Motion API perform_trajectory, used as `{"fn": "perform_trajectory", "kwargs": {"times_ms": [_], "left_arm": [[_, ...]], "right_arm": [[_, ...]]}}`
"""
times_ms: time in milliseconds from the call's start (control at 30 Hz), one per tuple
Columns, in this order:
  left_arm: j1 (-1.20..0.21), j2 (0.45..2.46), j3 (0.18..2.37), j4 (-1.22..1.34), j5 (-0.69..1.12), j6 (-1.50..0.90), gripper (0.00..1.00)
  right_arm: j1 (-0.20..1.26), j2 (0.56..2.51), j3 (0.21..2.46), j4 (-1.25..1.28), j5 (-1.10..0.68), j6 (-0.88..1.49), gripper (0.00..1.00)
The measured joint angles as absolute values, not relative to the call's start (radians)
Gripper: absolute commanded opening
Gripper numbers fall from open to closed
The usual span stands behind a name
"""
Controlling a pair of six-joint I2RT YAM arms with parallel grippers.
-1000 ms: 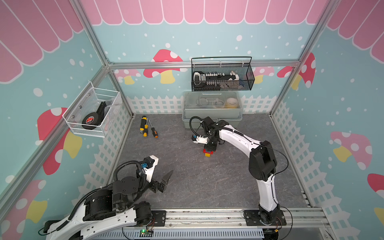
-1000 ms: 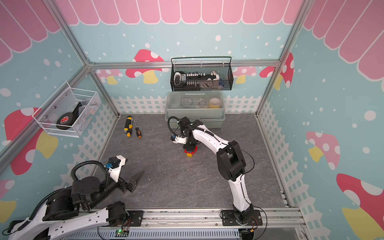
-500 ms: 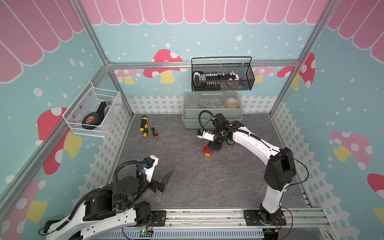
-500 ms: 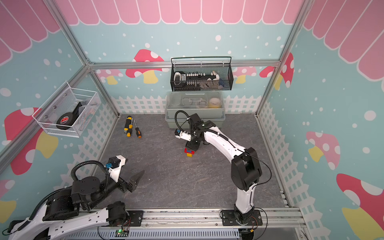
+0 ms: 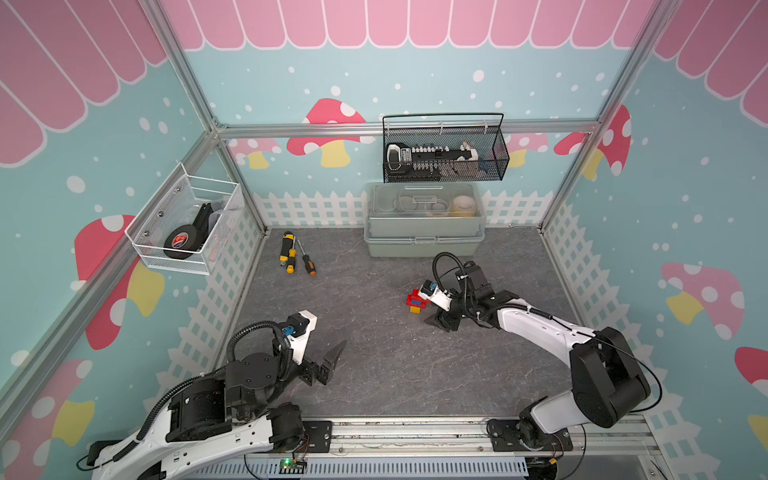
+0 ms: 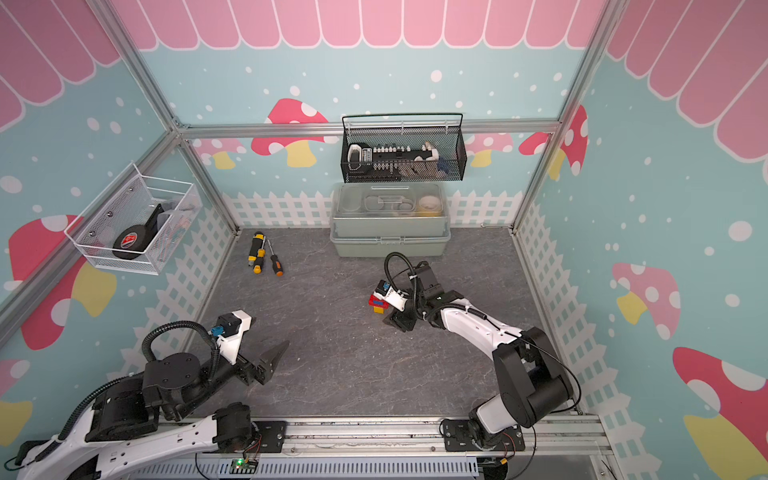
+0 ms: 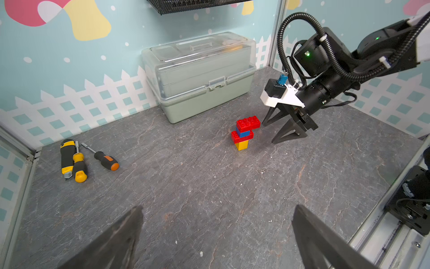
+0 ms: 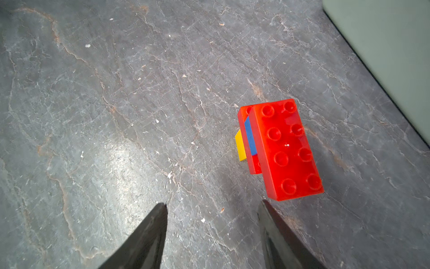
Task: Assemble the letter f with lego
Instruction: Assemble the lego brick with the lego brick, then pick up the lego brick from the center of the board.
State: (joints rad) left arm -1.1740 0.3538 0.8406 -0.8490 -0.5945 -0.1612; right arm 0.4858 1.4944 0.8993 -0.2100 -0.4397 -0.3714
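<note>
The right pincer (image 7: 269,132) stands released, its jaws apart and nothing between them. It hangs low, just beside the f (image 7: 244,132), on the side towards the right wall. The near fingertip is close to the top bar's overhanging end; whether they touch I cannot tell. The left pincer (image 7: 218,207) is also released, spread wide and empty, near the front left corner and well apart from the f.

The grey surface (image 5: 395,374) is edged by fence-printed walls on the left, back and right, and by a metal rail (image 5: 415,432) along the front. Most of it lies bare: a broad open stretch runs between the two arms and across the middle. The box (image 5: 424,232) sits closed against the back wall, behind the f with a clear strip between them. The screwdrivers (image 5: 297,257) lie together near the back left corner, well apart from everything else.

The f stands upright on the surface near the centre, seen in both top views, free on all sides but the pincer's. From the top down it has a red bar (image 7: 248,122), a blue brick (image 7: 243,134), a second red bar (image 7: 239,137) and a yellow foot (image 7: 241,145).
</note>
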Motion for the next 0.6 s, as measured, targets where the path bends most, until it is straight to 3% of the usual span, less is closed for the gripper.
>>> {"fn": "perform_trajectory", "kwargs": {"times_ms": [267, 600], "left_arm": [[-1.174, 0.354, 0.841, -0.849, -0.595, -0.162, 0.99], [-1.174, 0.354, 0.841, -0.849, -0.595, -0.162, 0.99]], "right_arm": [[0.484, 1.47, 0.884, -0.054, -0.427, -0.355, 0.64], [0.408, 1.477, 0.884, -0.036, -0.442, -0.374, 0.63]]}}
